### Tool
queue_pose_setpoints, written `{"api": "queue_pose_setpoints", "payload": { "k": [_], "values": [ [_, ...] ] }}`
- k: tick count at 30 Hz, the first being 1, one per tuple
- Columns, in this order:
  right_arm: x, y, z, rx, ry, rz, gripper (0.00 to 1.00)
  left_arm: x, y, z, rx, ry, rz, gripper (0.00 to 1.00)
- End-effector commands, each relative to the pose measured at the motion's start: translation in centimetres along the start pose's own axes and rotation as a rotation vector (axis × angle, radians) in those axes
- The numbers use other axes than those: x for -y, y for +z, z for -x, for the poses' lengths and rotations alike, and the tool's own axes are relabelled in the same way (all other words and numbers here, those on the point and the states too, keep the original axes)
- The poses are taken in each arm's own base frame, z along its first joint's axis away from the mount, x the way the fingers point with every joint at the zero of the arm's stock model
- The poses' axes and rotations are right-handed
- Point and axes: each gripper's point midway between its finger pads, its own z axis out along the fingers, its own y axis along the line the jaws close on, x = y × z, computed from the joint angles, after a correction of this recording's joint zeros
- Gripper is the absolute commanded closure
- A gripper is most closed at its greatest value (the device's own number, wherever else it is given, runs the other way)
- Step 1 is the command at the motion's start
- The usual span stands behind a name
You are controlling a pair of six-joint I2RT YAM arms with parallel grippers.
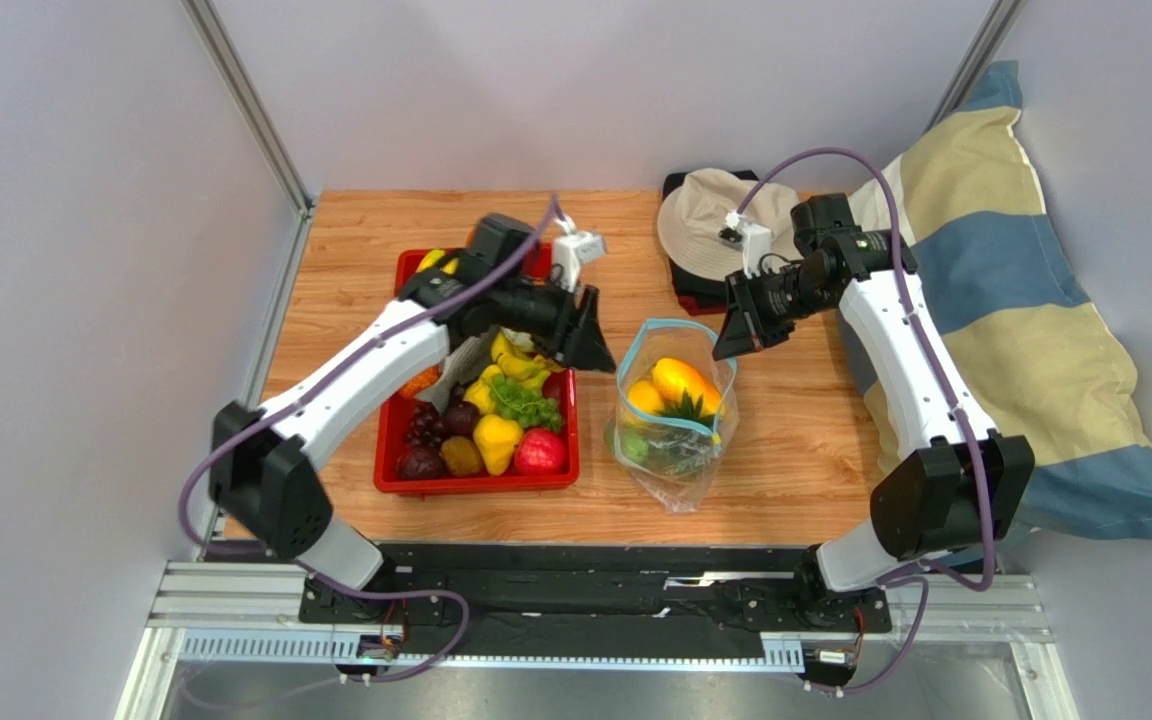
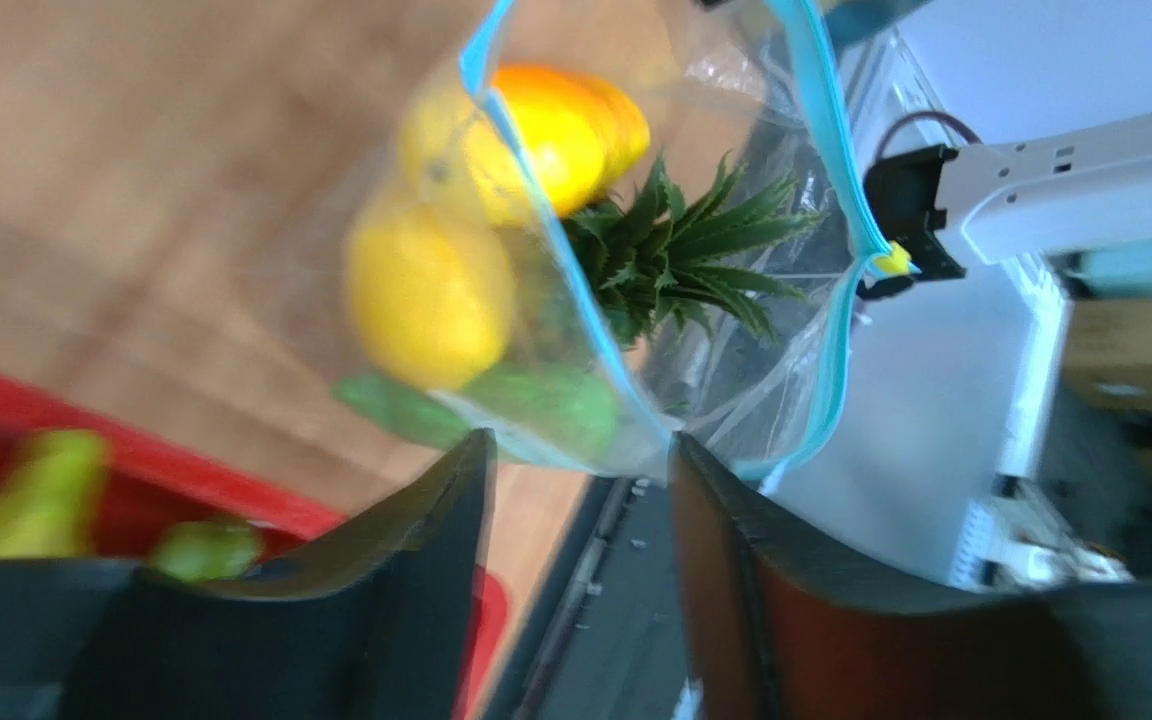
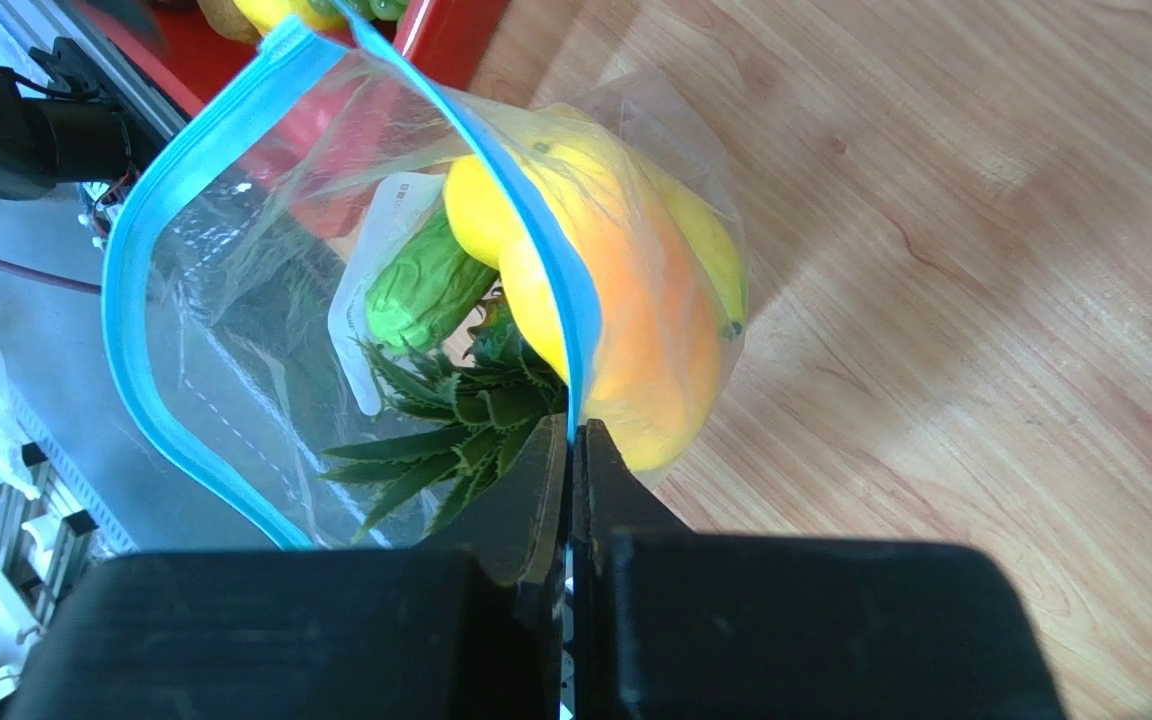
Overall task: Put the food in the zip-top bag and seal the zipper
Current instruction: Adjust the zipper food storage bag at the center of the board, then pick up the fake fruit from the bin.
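Red tray (image 1: 477, 483), blue-grn zipper (image 3: 117, 293), yel lemon (image 2: 425, 293), blue/cream striped pillow (image 1: 1018, 300)

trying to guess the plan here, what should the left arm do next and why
Probably move the left gripper over the red tray for another piece. Its jaws are open and empty beside the zip-top bag, the right gripper pinches the zipper, holding the mouth open, and plenty of food lies in the tray.

The wooden table (image 1: 357, 240) holds a red tray (image 1: 477, 485) by its left edge, a clear bag (image 1: 680, 450) near the front middle, and a hat (image 1: 698, 222) at the back right corner.
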Motion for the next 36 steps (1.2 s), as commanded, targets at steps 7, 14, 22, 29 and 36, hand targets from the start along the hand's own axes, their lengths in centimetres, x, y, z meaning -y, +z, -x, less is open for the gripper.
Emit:
{"api": "queue_pose_setpoints", "payload": {
  "k": [7,14,22,29,36],
  "values": [
    [-1.8,-1.1,1.6,0.085,-0.129,0.006,1.0,-1.0,-12.4,0.0,0.143,0.48,0.072,0.01],
    [-2.4,0.1,1.6,0.074,-0.182,0.014,1.0,-4.9,-11.9,-6.9,-0.147,0.951,0.007,0.14],
    [-2.5,0.8,2.3,0.06,-0.186,0.031,1.0,-10.6,-8.3,-6.2,-0.242,1.151,-0.018,0.2],
    [-2.7,0.9,2.6,0.061,-0.197,0.04,1.0,-15.8,-5.2,-7.7,-0.41,1.285,0.014,0.21],
    [-2.8,1.0,3.0,0.064,-0.209,0.043,1.0,-18.0,-4.5,-8.3,-0.5,1.343,0.021,0.58]
  ]
}}
